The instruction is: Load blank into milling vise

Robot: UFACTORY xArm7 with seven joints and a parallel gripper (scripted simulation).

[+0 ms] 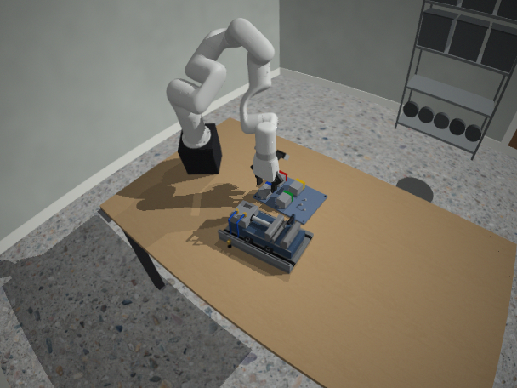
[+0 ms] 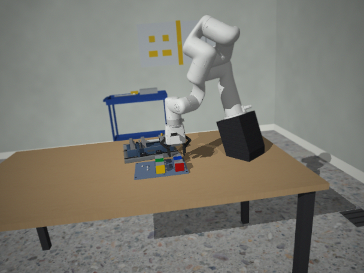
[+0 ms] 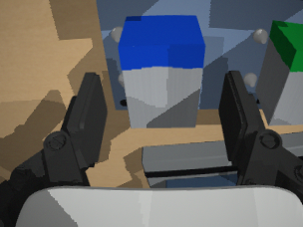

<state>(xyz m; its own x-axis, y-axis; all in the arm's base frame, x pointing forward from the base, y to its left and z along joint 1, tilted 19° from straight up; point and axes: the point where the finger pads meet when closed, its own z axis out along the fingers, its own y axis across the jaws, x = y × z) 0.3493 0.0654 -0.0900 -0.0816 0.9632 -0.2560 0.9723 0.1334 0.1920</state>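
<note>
Grey-green walls with a pale skirting; speckled stone floor; a dark shelf rack (image 1: 486, 128) in the corner; a blue cart (image 2: 113, 120) behind the wooden table (image 2: 75, 191).

Grey blank with blue end (image 3: 161, 69), flat on infeed plate (image 1: 312, 205), milling vise (image 1: 272, 231) unloaded
</note>
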